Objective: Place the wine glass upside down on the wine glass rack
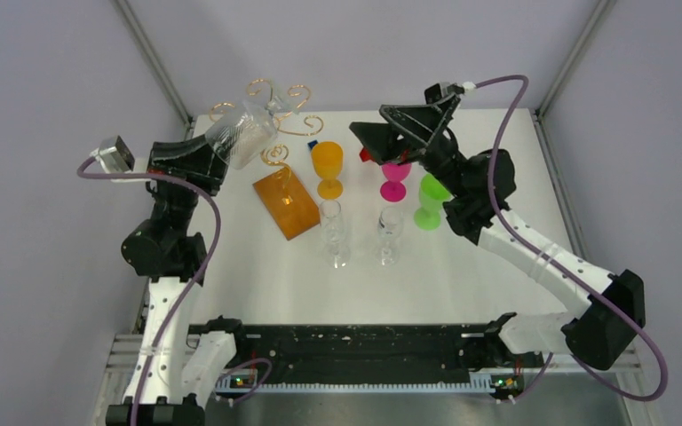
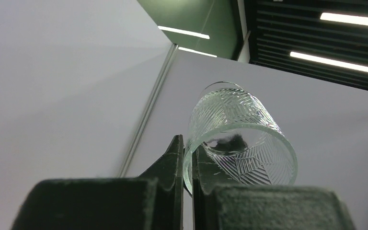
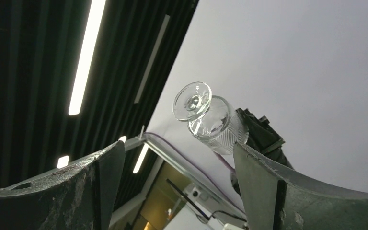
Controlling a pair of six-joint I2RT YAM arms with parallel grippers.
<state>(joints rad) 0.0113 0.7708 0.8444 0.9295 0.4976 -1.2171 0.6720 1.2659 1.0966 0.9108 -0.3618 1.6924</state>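
Left end effector (image 2: 186,147) pinches wine glass (image 2: 242,139) rim near the rack (image 1: 286,204)

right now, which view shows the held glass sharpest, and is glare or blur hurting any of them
Left wrist view: sharpest, the wine glass shows its cut pattern crisply, though the left end effector near the lens is dark and soft. Right wrist view: glass small but clear, ceiling light strips blown out. Top external view: even light, but the glass blends into the wine glass rack.
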